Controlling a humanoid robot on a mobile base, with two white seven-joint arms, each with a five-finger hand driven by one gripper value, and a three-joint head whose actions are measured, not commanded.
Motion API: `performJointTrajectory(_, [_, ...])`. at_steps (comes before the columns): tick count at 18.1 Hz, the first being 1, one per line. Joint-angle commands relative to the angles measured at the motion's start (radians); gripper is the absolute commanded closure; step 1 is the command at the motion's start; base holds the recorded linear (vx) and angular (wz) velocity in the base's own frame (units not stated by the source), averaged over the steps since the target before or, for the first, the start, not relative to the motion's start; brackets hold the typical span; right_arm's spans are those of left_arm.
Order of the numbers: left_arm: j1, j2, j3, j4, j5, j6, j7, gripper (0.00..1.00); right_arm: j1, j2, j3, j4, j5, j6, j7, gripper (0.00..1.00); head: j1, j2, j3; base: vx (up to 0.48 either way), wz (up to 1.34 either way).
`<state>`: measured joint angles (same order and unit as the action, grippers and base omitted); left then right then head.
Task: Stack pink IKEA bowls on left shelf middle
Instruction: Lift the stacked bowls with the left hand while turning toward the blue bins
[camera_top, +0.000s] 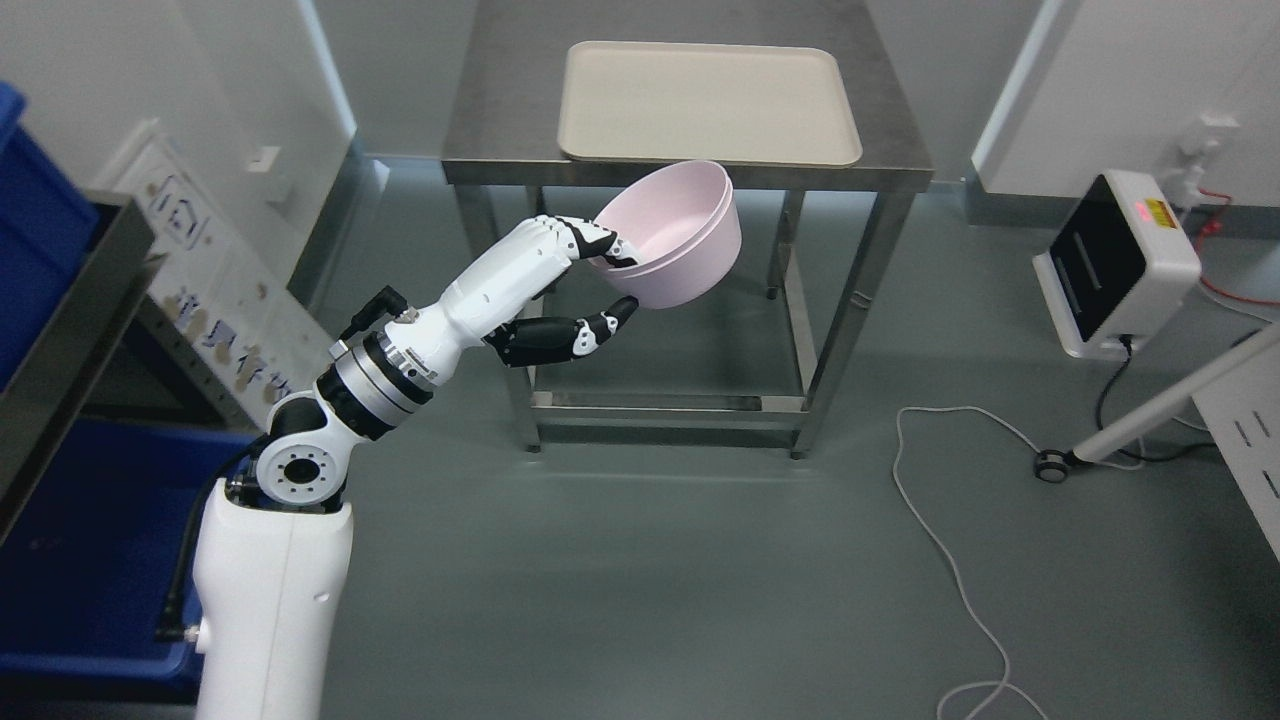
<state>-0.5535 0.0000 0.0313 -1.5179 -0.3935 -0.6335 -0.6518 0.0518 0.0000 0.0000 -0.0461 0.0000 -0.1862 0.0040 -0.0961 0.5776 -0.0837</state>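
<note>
1. Holding a pink bowl (672, 232) up in the air, the left hand (585, 290) has its fingers (598, 242) hooked over the near rim and into the inside, with the thumb (600, 329) pressed against the outside near the base, so it's pinching the wall of the bowl.
2. That bowl is tilted, its mouth facing up and toward the left, and it looks like there may be two nested together, since a second rim line shows along the side. Can't say for sure.
3. It hangs in front of the steel bench (900, 150), higher than the bench top, not resting on anything.
4. On the bench top sits a cream tray (705, 100), lying flat with nothing in it.
5. The left arm comes up from the lower left of the view, white shells with a black wrist section.
6. Off to the far left there's a shelf (75, 300) with blue bins (70, 560) on it.
7. Over on the right, a white box unit (1120, 260) stands on the floor, and a white cable (950, 560) snakes across the grey floor.
</note>
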Motion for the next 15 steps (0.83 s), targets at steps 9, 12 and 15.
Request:
performJointTrajectory(9, [-0.002, 0.017, -0.123, -0.019, 0.088, -0.06, 0.017, 0.94, 0.0, -0.017, -0.011, 0.0, 0.008, 0.001, -0.001, 0.0, 0.0, 0.0, 0.0, -0.341, 0.46])
performJointTrajectory(12, [-0.008, 0.017, -0.117, -0.022, 0.088, -0.06, 0.02, 0.94, 0.0, -0.017, -0.009, 0.0, 0.008, 0.001, -0.001, 0.0, 0.0, 0.0, 0.0, -0.355, 0.6])
performJointTrajectory(15, [-0.023, 0.017, -0.077, -0.022, 0.09, -0.057, 0.026, 0.94, 0.0, -0.017, -0.009, 0.0, 0.008, 0.001, 0.001, 0.0, 0.0, 0.0, 0.0, -0.34, 0.76])
